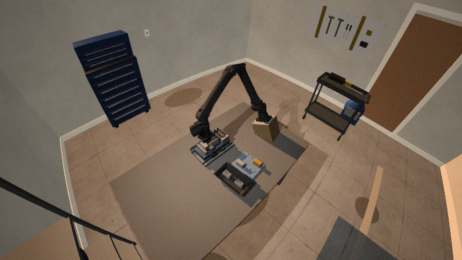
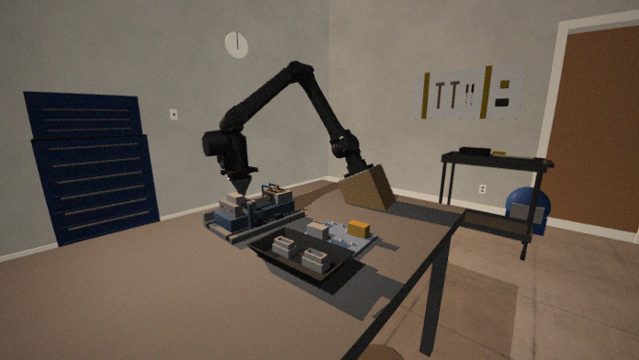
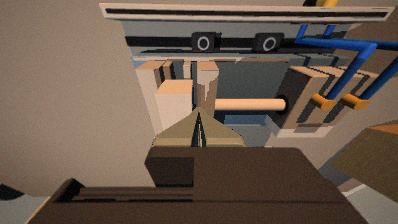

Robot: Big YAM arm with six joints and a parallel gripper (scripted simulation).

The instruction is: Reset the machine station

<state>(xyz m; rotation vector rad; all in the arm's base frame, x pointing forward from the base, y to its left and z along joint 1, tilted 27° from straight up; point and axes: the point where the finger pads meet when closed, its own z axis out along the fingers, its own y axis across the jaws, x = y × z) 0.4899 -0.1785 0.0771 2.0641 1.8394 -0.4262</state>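
My gripper (image 2: pixel 241 187) is shut and empty, its closed fingertips (image 3: pixel 198 131) pointing down just above the vise (image 2: pixel 258 208). In the wrist view a pale gray block (image 3: pixel 173 100) lies between the jaws beside the hose-less end block (image 3: pixel 148 92). A pale rod (image 3: pixel 250 104) runs toward the jaw with blue hoses (image 3: pixel 312 97). Whether the block touches the rod I cannot tell. The black outfeed tray (image 2: pixel 300 254) holds two pocketed parts (image 2: pixel 285 245) (image 2: pixel 316 259), pockets up. The infeed plate (image 2: pixel 346 235) carries a gray blank (image 2: pixel 318 230) and a yellow brass blank (image 2: pixel 358 228).
The arm's tan base block (image 2: pixel 365 187) stands behind the infeed plate. The table edge (image 2: pixel 413 280) runs to the right of the tray. A blue tool cabinet (image 2: pixel 89 163) and a black cart (image 2: pixel 496 184) stand off the table.
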